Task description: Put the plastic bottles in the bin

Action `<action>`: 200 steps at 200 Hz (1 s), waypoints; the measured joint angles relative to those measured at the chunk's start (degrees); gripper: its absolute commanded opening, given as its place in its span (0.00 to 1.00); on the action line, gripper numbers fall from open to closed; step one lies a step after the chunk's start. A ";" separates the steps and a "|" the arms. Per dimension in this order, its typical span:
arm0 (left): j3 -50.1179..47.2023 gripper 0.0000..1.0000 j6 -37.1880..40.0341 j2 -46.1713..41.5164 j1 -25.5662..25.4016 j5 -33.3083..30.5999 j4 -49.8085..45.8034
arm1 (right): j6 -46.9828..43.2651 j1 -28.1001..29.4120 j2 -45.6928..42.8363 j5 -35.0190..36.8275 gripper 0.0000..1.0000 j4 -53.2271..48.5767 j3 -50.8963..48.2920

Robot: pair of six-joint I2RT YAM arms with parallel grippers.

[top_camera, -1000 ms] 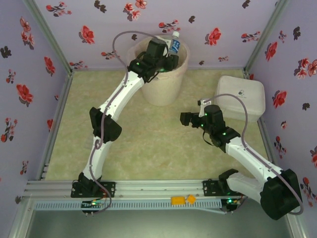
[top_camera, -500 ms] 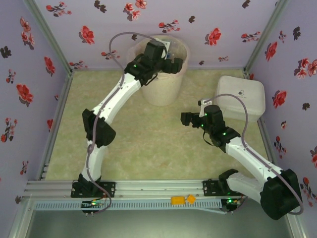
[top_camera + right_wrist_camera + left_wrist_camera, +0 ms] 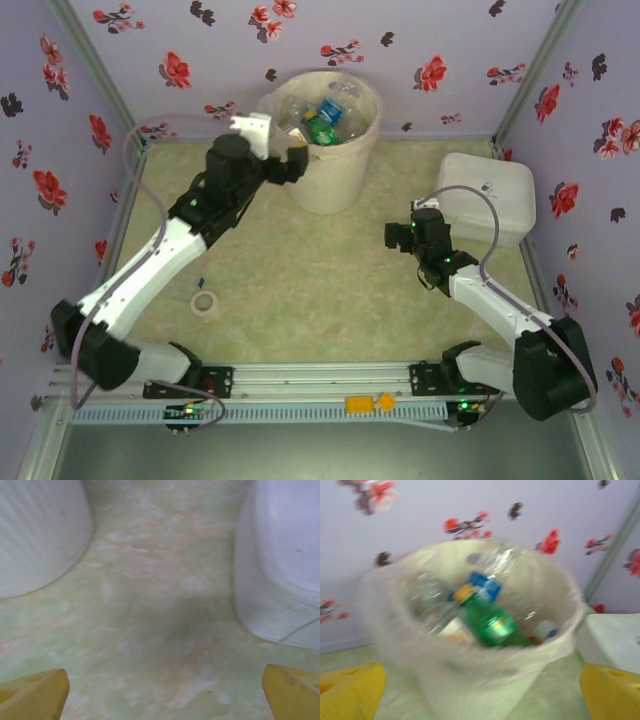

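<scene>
Since the earlier frame, the left arm has withdrawn from above the bin (image 3: 330, 185) toward 7 o'clock, and the bottle it carried is no longer between its jaws. The right arm has drawn back slightly toward 3 o'clock.

Left pincer (image 3: 296, 162): jaws spread wide, holding nothing. In the left wrist view, the two yellow fingertips (image 3: 350, 686) sit at the opposite lower corners with only the bin between them. The pincer faces the bin from the bin's 8 o'clock side, just beside its wall. Contact cannot be confirmed.

Right pincer (image 3: 394, 237): jaws spread wide, holding nothing. It hangs over bare table (image 3: 300, 265), between the bin at its 11 o'clock and the white box (image 3: 490, 195) at its 2 o'clock, touching neither.

The bin stands at the table's 12 o'clock, against the back wall, with a clear liner. The plastic bottles (image 3: 322, 128) lie inside it: a green one (image 3: 492, 625) on top, a blue-labelled one (image 3: 482, 586) behind it, and clear ones around them. The left wrist view is blurred, so no count is possible.

A small tape roll (image 3: 205, 302) lies on the table at 8 o'clock, beside the left forearm.
</scene>
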 measured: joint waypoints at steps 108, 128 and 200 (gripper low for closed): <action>-45.05 1.00 -2.73 -16.57 24.35 -12.07 5.25 | -7.72 -13.46 18.05 8.74 1.00 23.37 -4.31; -46.75 1.00 -0.83 -13.64 25.88 -13.42 9.79 | -7.89 -14.95 20.98 7.54 0.99 26.93 -3.69; -49.46 1.00 8.63 4.98 26.82 -16.20 34.34 | -6.64 -20.37 21.99 -0.46 1.00 45.05 -13.99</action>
